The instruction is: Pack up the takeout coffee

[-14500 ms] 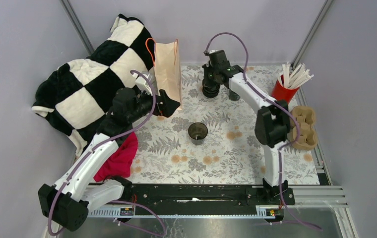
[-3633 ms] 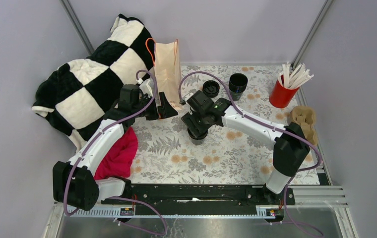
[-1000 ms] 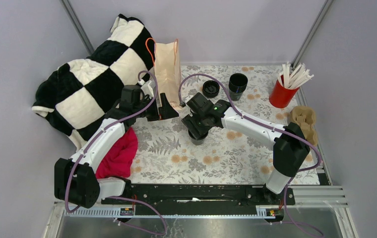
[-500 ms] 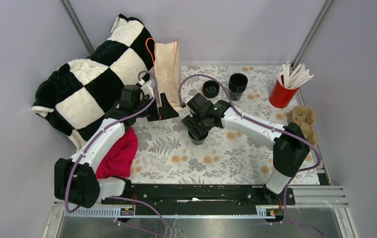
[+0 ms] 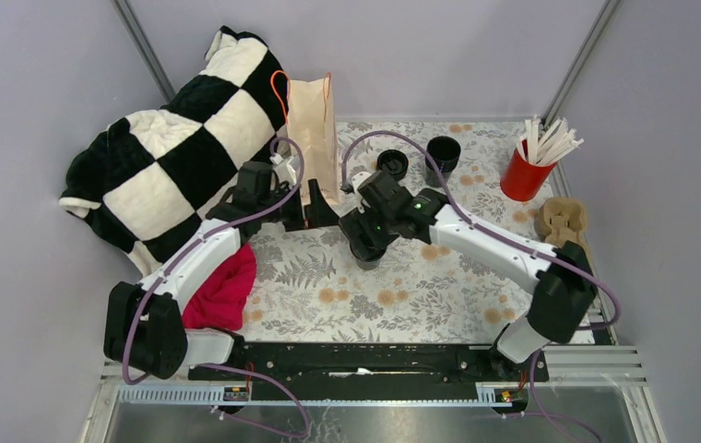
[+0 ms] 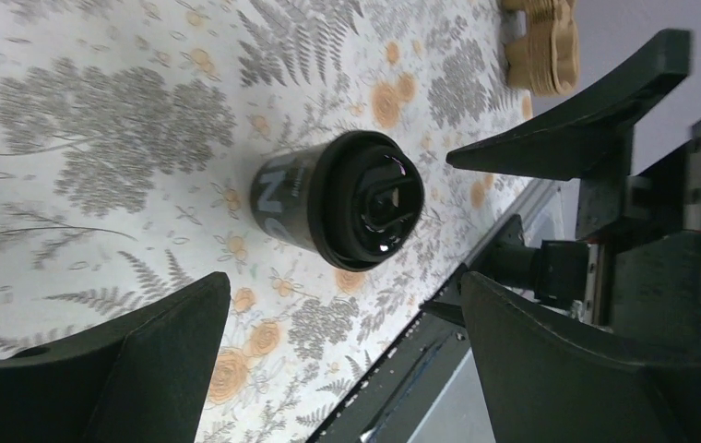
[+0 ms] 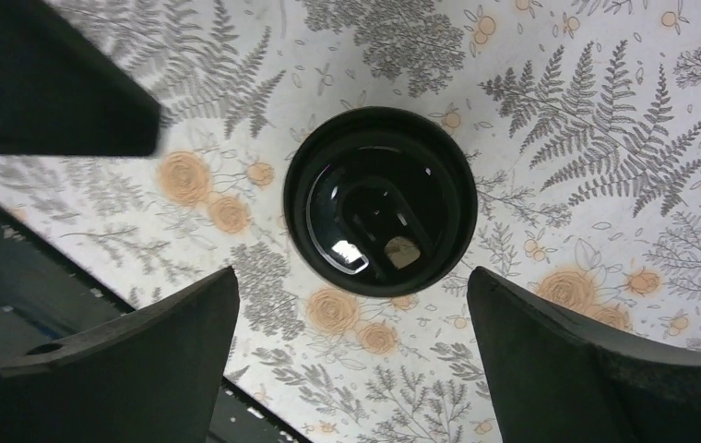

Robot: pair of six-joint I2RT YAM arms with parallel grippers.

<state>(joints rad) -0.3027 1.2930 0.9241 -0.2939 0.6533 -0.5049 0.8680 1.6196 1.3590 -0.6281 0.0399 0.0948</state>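
The cup (image 7: 379, 201) stands on the table (image 7: 559, 111), lid on, right under the right gripper (image 5: 366, 242), which is wide open. The left gripper (image 5: 317, 214) (by the bag (image 5: 313, 129)) is open too. A crooked squeeze could tip the cup or pop its lid.

We see the takeout coffee (image 6: 342, 198) at the middle of the frame: a black cup with white lettering and a glossy black lid, standing on the fern-and-flower table cover (image 6: 98, 120), its lid facing the right edge. The left gripper (image 6: 342, 288) frames the bottom, its two dark fingers (image 6: 116, 365) spread wide, clear of the cup. From the right, the right gripper (image 6: 437, 235) points at the lid, jaws apart. A brown cardboard carrier (image 6: 540, 46) sits at upper right.
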